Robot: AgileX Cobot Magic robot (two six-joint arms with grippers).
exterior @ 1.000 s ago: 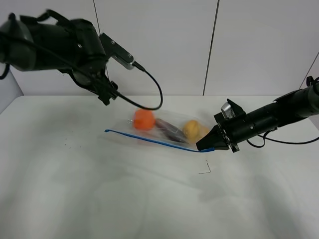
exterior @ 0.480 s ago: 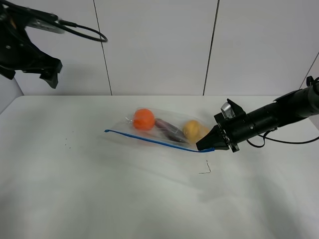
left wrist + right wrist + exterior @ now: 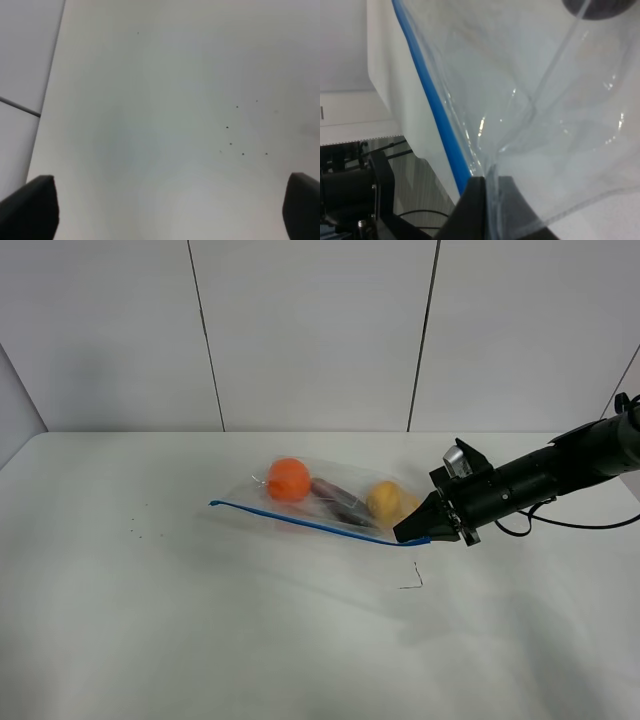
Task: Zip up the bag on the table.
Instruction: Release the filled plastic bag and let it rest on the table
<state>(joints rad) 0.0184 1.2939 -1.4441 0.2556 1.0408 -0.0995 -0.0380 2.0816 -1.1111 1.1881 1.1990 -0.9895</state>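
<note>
The clear bag (image 3: 330, 505) lies on the white table (image 3: 200, 630), with its blue zipper strip (image 3: 300, 521) along the near edge. An orange fruit (image 3: 288, 480), a purple one (image 3: 340, 502) and a yellow one (image 3: 390, 502) show through it. My right gripper (image 3: 412, 531) is shut on the bag's right corner at the end of the zipper strip. The right wrist view shows the plastic (image 3: 530, 100) and the blue strip (image 3: 437, 115) pinched between the fingers (image 3: 472, 210). My left gripper (image 3: 167, 210) is open over bare table (image 3: 150, 100) and is out of the exterior view.
A small thin dark bent mark (image 3: 413, 580) lies on the table in front of the right gripper. Tiny dark specks (image 3: 135, 532) dot the table's left part and also show in the left wrist view (image 3: 235, 142). A panelled wall (image 3: 310, 330) stands behind.
My left arm has swung up and to the left, away from the bag and out of the exterior view. The right gripper and the bag have not moved.
</note>
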